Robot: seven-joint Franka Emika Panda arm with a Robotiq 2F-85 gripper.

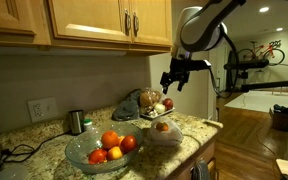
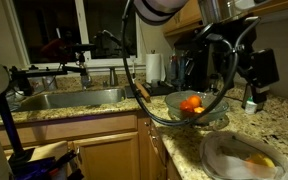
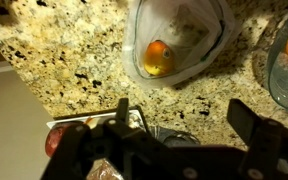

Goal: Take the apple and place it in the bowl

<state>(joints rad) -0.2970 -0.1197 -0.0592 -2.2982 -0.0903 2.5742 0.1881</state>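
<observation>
Gripper (image 3: 181,115) well above apple (image 3: 156,57)

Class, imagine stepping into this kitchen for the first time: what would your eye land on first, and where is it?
First comes the robot arm reaching in from above, its open pincer hanging over the granite counter. Roughly below it, an apple lies alone in a clear dish. Beside that, a glass bowl holds bright red and orange fruit.

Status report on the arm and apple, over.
Tool open, empty, above the counter. Apple in clear container, untouched. Glass bowl beside it holds fruit. Path looks clear.
</observation>
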